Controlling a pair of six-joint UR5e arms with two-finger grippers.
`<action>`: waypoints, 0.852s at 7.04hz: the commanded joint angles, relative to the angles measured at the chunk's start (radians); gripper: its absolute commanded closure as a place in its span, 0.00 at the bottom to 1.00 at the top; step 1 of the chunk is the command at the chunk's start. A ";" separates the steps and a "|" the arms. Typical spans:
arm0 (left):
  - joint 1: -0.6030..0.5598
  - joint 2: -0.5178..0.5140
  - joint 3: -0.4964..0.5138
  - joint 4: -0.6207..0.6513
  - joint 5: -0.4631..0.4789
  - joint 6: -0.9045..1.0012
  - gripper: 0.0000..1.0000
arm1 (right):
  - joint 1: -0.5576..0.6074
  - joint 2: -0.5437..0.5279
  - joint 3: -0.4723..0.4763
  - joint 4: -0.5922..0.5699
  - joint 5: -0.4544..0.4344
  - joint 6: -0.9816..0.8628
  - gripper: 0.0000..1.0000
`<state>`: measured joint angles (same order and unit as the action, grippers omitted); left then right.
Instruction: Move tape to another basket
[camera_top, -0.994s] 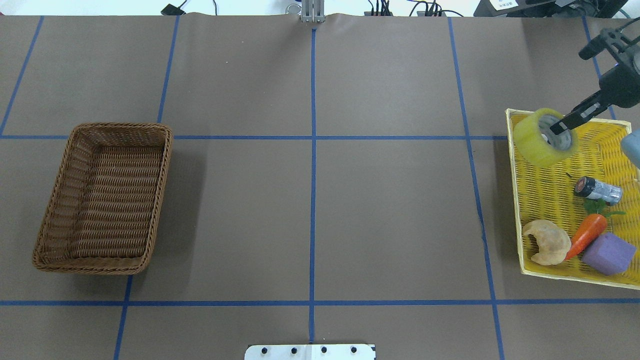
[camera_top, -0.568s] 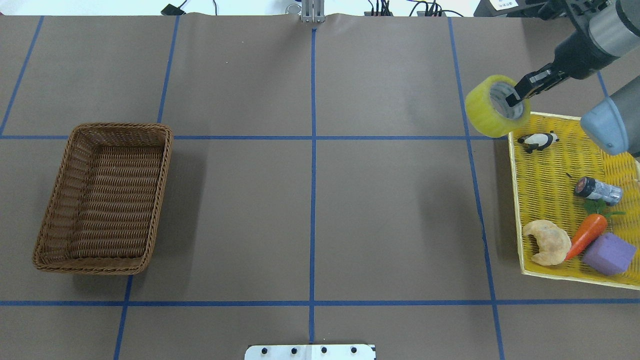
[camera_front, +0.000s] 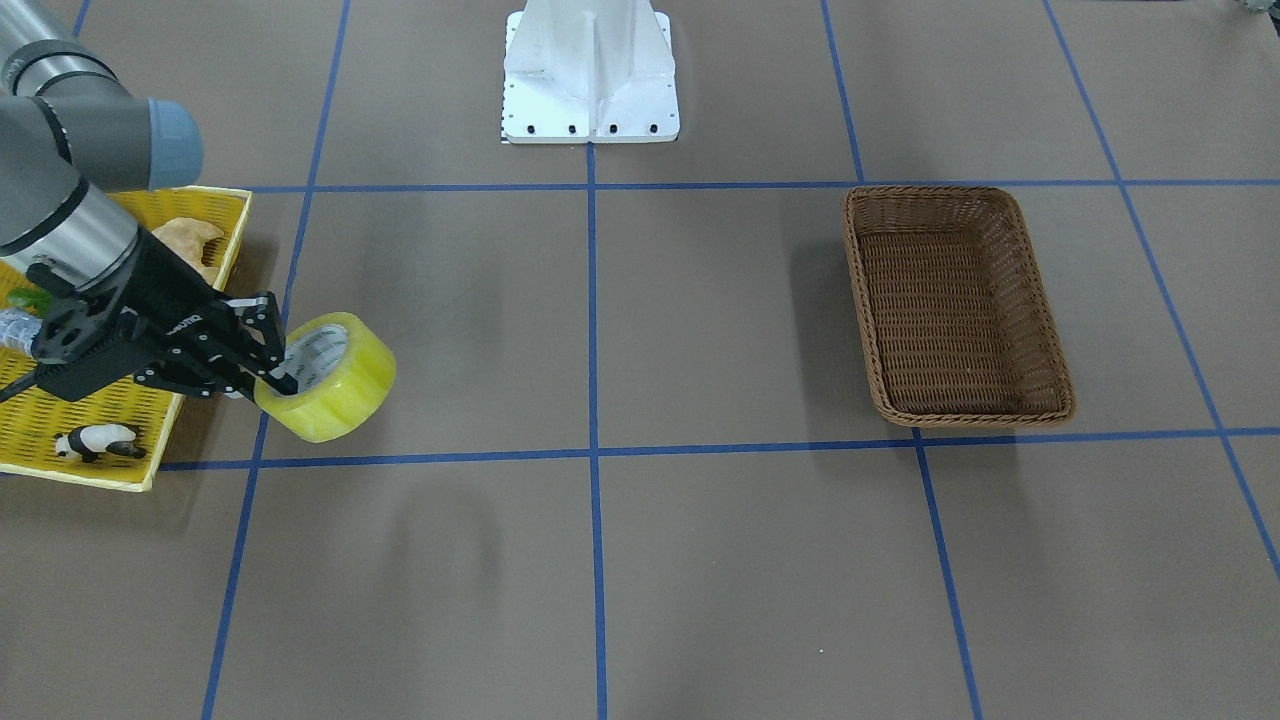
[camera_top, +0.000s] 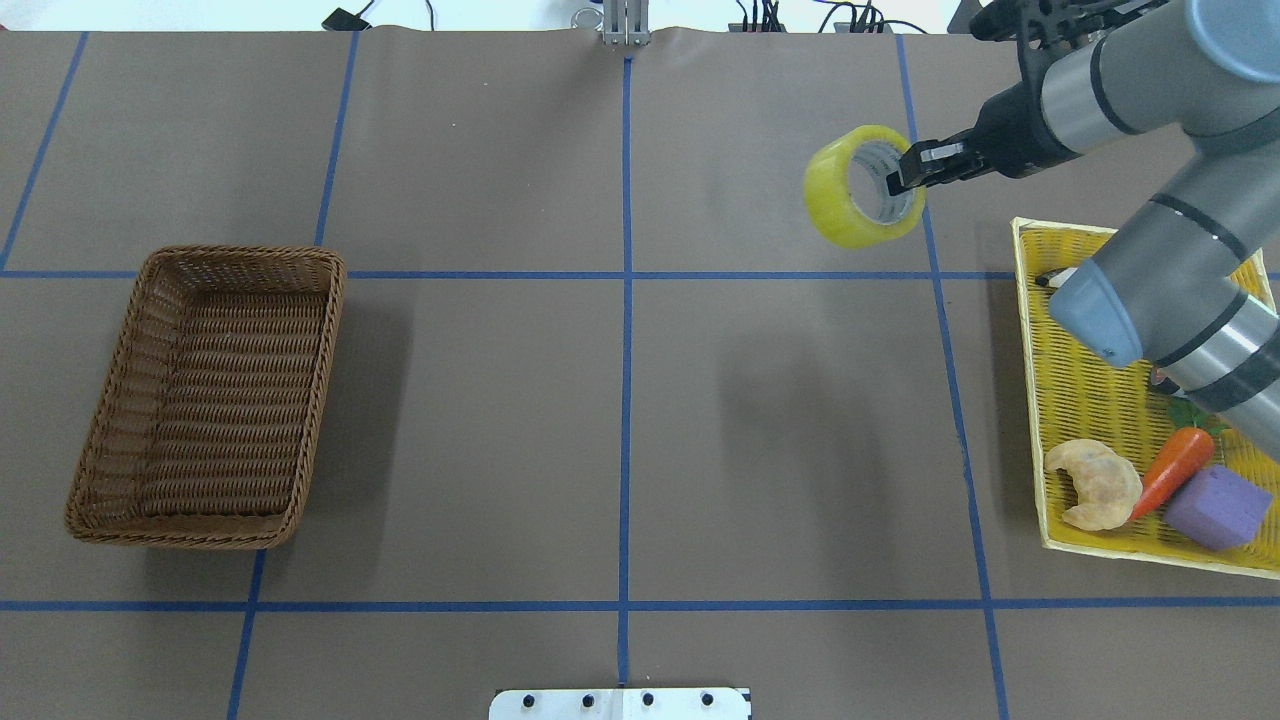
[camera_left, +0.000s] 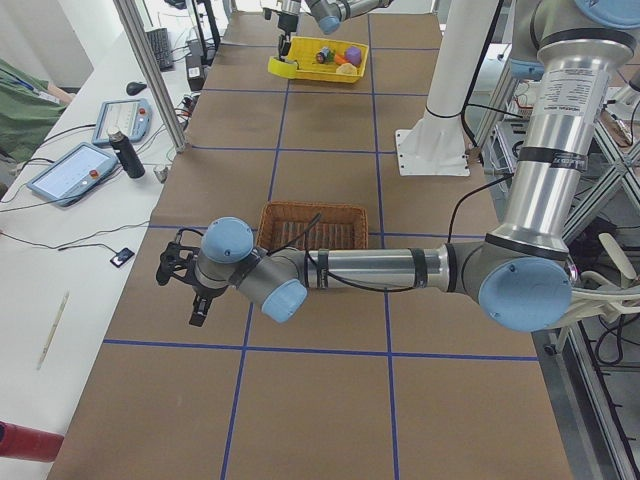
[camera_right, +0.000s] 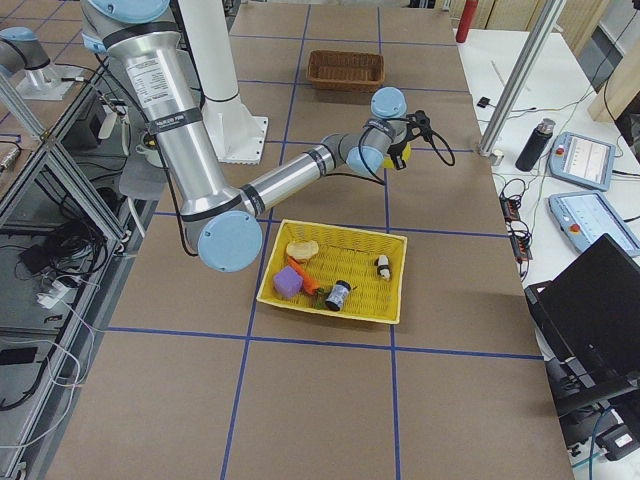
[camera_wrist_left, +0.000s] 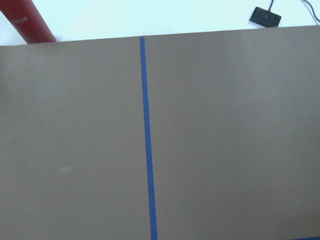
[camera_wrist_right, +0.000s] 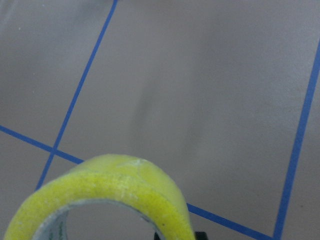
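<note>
The yellow tape (camera_top: 848, 196) hangs in the air over the brown table, left of the yellow tray. My right gripper (camera_top: 897, 180) is shut on the roll's wall, with one finger inside the whitish core. The front view shows the tape (camera_front: 338, 388) held by the gripper (camera_front: 280, 382) just past the tray's edge. The right wrist view shows the tape's (camera_wrist_right: 115, 187) top rim. The brown wicker basket (camera_top: 208, 398) stands empty far to the left; it also shows in the front view (camera_front: 955, 305). My left gripper (camera_left: 195, 312) shows only in the exterior left view, nearer the camera than the basket; I cannot tell its state.
The yellow mesh tray (camera_top: 1088, 390) at the right holds a croissant (camera_top: 1095, 485), a carrot (camera_top: 1175, 468), a purple block (camera_top: 1215, 508) and a panda figure (camera_front: 95, 440). The right arm's elbow (camera_top: 1150, 290) hangs over the tray. The white robot base (camera_front: 590, 75) stands at the near edge.
My right gripper has lifted the tape out of the yellow tray and carried it left over the table. A panda figure that lay under the tape came into view.
</note>
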<state>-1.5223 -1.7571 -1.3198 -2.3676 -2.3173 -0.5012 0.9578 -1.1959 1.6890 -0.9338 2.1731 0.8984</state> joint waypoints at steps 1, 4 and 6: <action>0.030 0.004 0.030 -0.231 0.001 -0.229 0.01 | -0.115 -0.001 -0.002 0.169 -0.142 0.222 1.00; 0.123 0.008 0.077 -0.623 0.002 -0.662 0.02 | -0.241 -0.002 -0.003 0.363 -0.296 0.459 1.00; 0.193 -0.002 0.064 -0.764 -0.002 -0.941 0.02 | -0.330 0.001 -0.003 0.481 -0.390 0.583 1.00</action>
<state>-1.3706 -1.7518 -1.2478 -3.0472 -2.3157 -1.2632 0.6828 -1.1973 1.6859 -0.5231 1.8395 1.4099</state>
